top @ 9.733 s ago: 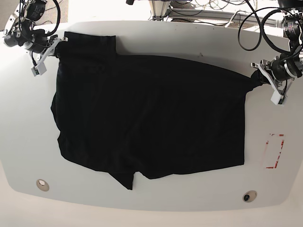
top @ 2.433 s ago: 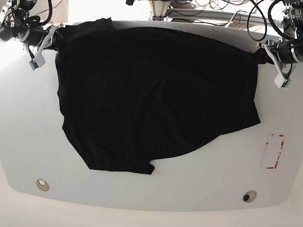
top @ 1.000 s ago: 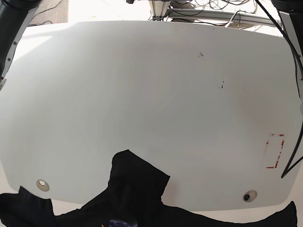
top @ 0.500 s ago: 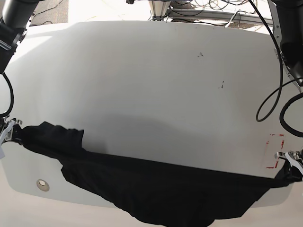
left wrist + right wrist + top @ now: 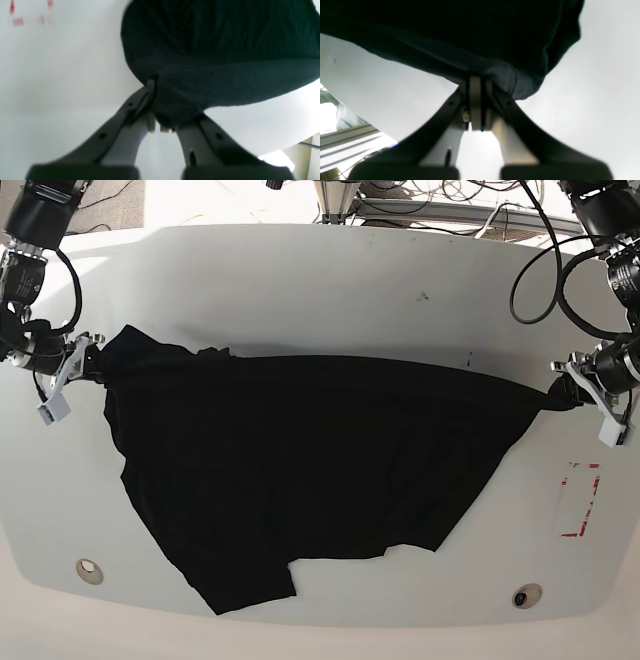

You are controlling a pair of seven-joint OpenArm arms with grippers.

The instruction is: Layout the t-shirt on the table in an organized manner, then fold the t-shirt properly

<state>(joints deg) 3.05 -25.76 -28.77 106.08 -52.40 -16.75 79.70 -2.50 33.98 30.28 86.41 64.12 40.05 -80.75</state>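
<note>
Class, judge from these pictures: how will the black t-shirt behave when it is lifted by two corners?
The t-shirt is probably floppy: between the left gripper and right gripper its top edge pulls taut while the rest drapes unevenly over the table. It likely bunches easily, as at the fingers, and seems light.

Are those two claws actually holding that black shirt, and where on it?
Yes. Both are shut on the t-shirt: the left gripper pinches one bunched end of its upper edge, the right gripper the opposite end.
</note>
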